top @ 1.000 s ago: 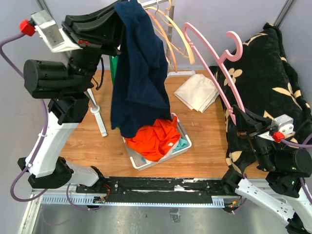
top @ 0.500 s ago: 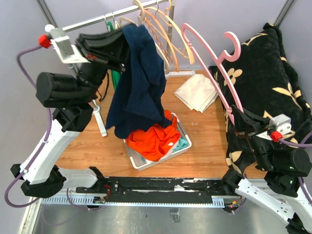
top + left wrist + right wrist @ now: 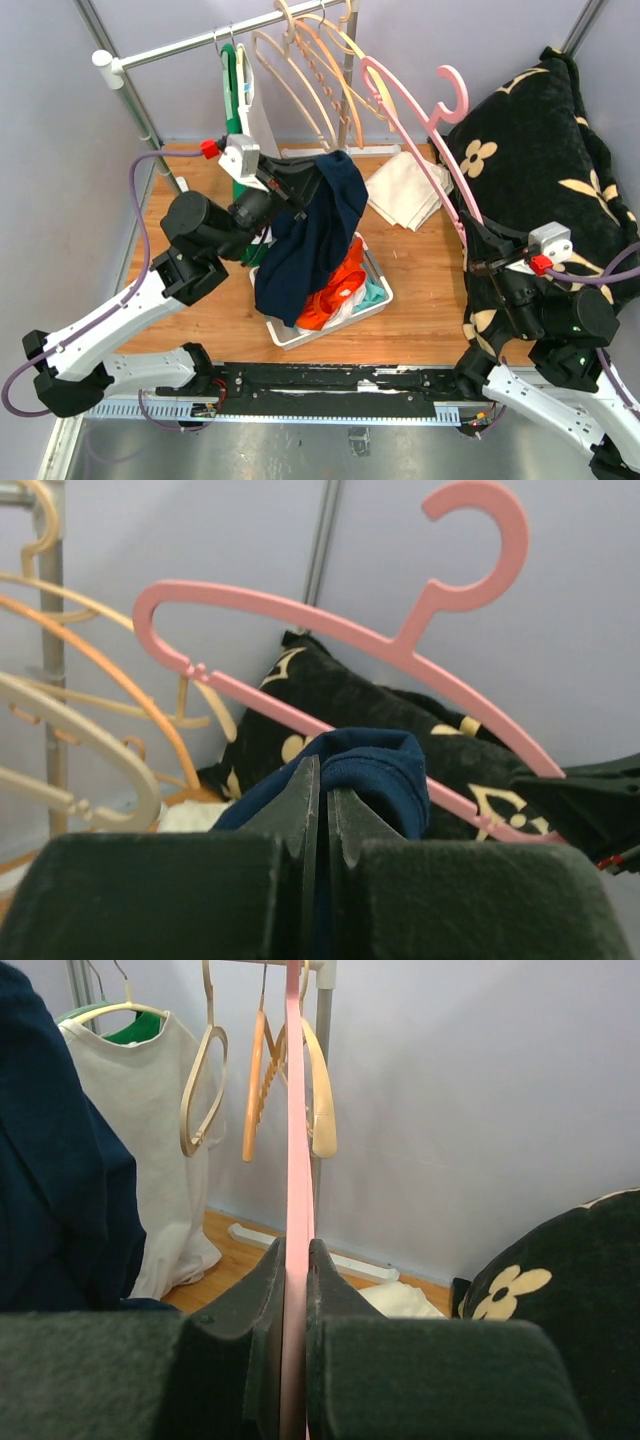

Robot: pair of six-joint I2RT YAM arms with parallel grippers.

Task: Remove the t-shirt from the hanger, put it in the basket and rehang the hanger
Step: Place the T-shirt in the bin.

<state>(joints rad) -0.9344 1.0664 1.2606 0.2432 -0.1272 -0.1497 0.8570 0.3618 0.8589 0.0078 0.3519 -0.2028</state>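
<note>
The left gripper (image 3: 322, 782) is clamping a fold of the navy t-shirt (image 3: 300, 250) between nearly closed jaws. The garment is hanging from the left gripper, over the white basket (image 3: 383, 283). The right gripper (image 3: 296, 1258) is pinching the pink hanger (image 3: 405, 105) bar, holding it raised.

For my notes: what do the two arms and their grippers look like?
The left arm and right arm have white links, black round joints, purple cables and white wrist boxes with red caps. Left gripper and right gripper have black fingers.
</note>
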